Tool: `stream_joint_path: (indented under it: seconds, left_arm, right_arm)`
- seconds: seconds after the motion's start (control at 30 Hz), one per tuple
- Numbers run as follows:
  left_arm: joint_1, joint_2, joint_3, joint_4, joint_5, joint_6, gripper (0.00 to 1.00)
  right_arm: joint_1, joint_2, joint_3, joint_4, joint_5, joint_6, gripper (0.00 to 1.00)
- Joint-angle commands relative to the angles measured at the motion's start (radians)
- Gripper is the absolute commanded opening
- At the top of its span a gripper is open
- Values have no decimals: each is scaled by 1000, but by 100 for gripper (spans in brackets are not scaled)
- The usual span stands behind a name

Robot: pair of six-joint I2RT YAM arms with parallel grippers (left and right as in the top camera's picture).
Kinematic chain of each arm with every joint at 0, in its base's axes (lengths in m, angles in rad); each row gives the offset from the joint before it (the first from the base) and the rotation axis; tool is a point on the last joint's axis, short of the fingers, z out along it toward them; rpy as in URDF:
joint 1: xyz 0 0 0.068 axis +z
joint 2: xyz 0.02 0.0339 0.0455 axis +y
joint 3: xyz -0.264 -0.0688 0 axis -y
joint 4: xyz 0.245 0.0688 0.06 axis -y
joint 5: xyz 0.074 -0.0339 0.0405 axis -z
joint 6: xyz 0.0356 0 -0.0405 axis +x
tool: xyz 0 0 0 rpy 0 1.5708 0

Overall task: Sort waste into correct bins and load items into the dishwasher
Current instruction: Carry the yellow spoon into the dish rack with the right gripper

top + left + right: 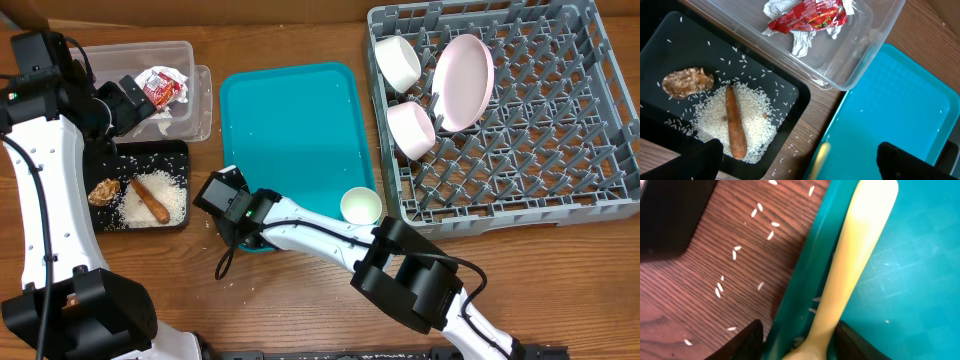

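My right gripper is closing at the teal tray's front left corner, its fingers either side of the yellow spoon and the tray's rim. The spoon lies along that rim. My left gripper is open and empty above the bins. The clear tub holds crumpled paper with a red wrapper. The black tray holds the food lump, sausage and rice. The dish rack holds a plate and two bowls. A small cup stands on the teal tray.
The teal tray lies between the bins and the rack. Loose rice grains lie on the wooden table between the black tray and the teal tray. My right arm stretches along the table's front from the lower right.
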Motion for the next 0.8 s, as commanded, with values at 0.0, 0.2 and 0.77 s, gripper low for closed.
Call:
stream_joint_path:
  seconds: [0.0, 0.2, 0.77]
  left_arm:
    - [-7, -2, 19, 3, 6, -10, 100]
    - [-7, -2, 19, 3, 6, -10, 100]
    - [-7, -2, 19, 3, 6, -10, 100]
  right_arm:
    - [-11, 30, 9, -28, 72, 8, 34]
    - [-18, 30, 10, -38, 71, 23, 24]
    - [-18, 29, 209, -258, 60, -37, 4]
